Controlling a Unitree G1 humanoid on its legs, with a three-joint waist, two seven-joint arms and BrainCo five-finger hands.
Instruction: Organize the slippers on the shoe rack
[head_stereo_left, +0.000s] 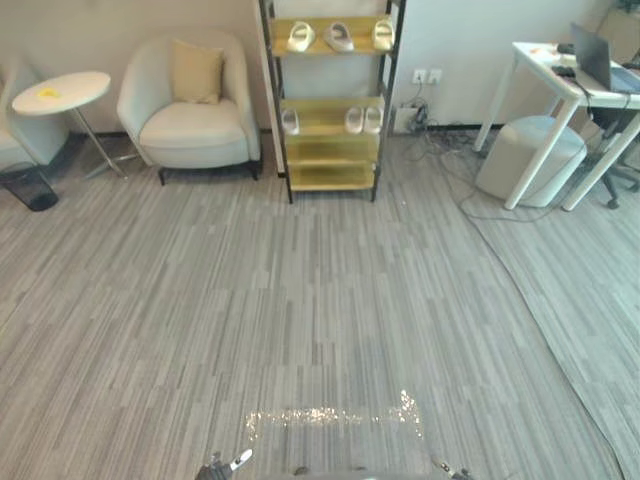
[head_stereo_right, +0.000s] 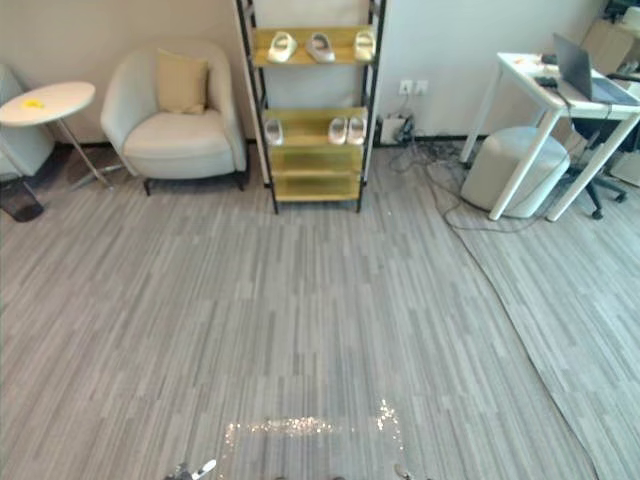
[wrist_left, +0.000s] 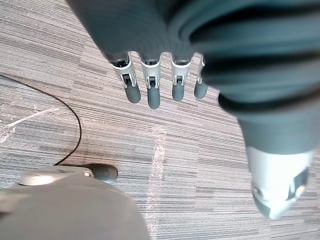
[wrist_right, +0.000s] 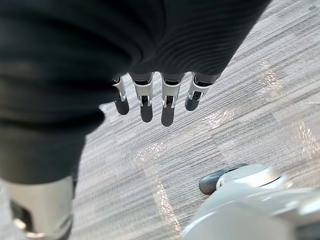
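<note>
My left hand (wrist_left: 152, 92) and right hand (wrist_right: 168, 107) hang loose and empty, the slippers (head_stereo_left: 338, 36) sit on the rack (head_stereo_left: 330, 178) at top centre, and walking there I may snag the cables (head_stereo_left: 430, 135) just right of it.

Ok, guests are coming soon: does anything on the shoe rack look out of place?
Yes. On the shoe rack, the top shelf holds three slippers spread apart, the middle slipper turned askew. One shelf down, a lone slipper sits at the left, apart from the pair at the right.
</note>
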